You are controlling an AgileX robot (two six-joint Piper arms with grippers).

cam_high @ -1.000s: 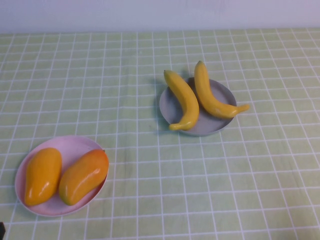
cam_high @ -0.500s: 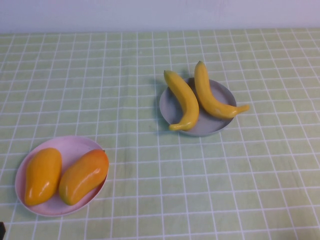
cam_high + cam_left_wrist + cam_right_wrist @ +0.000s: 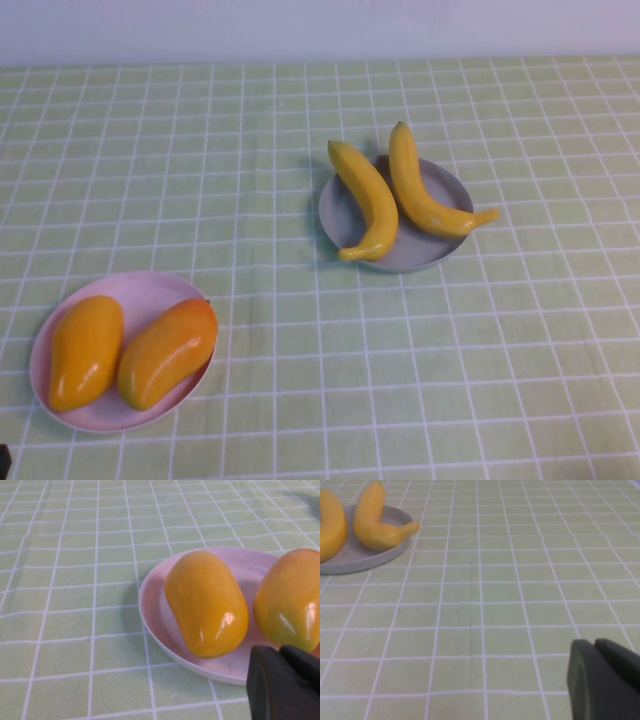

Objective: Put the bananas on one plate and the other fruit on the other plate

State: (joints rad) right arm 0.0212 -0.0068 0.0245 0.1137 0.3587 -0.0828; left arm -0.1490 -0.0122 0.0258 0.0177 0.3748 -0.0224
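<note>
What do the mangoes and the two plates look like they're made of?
The mangoes look like glossy moulded plastic: sharp highlights on smooth skin. The pink plate and the grey plate seem matte plastic, with thin raised rims. The left gripper sits beside the pink plate, the right gripper over bare cloth.

Grey-blue plate [image 3: 432,255]: round, raised rim, set right of the table's centre; bears two bananas side by side, glossy yellow, long and curved; left banana [image 3: 366,200] overhangs the far rim, its near tip at the near rim; right banana [image 3: 424,194] overhangs far and right rims; pale pink plate [image 3: 140,293]: round, shallow, near left; holds two plump oval mangoes, nearly touching; left mango [image 3: 86,352] plain orange-yellow; right mango [image 3: 168,352] reddens toward its far end
</note>
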